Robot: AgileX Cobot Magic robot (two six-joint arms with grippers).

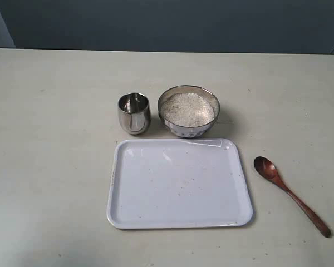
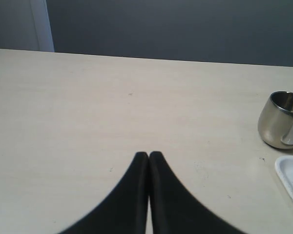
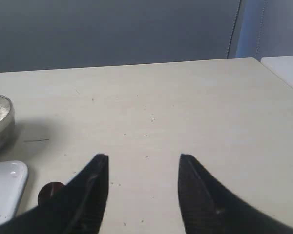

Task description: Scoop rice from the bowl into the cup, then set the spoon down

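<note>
Centrally, we noted a white tray (image 1: 178, 183) by the bench's (image 1: 50, 167) near edge. Behind it, toward the far edge, the bowl (image 1: 189, 132) held the rice (image 1: 187, 109), with the cup (image 1: 134, 114) just beside. The spoon (image 1: 289, 193) lay toward the near right corner. We saw the left gripper (image 2: 149, 155) pinched together, empty, and the right gripper (image 3: 144, 157) partly open, empty.

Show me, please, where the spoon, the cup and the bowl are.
spoon (image 1: 295, 199), exterior view, middle of its handle.
cup (image 1: 134, 119), exterior view, its outer wall.
bowl (image 1: 188, 131), exterior view, its front wall.
</note>
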